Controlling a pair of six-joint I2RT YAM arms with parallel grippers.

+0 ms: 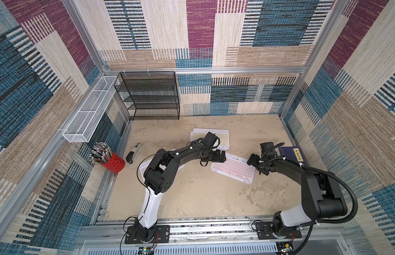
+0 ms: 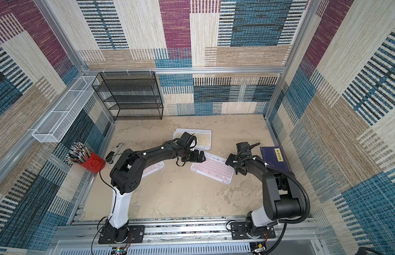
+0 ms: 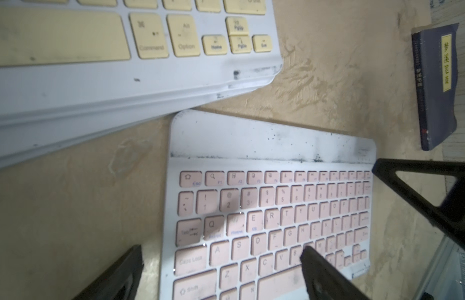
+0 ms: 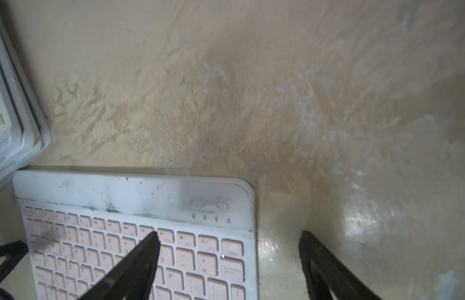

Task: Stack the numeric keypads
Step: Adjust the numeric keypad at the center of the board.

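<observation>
A pink keypad lies askew at mid-frame in both top views, just below a yellow-topped keypad stack, with the left gripper at its upper-left end and the right gripper at its right end. Both grippers are spread wide and empty, each straddling a short edge. Around them are the beige table, a dark blue book at right, and patterned walls.

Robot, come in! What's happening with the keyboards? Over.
Left tool and right tool open, one at each end of pink keypad. Lying flat beside yellow-topped stack. Blue book near right tool, not blocking.
</observation>
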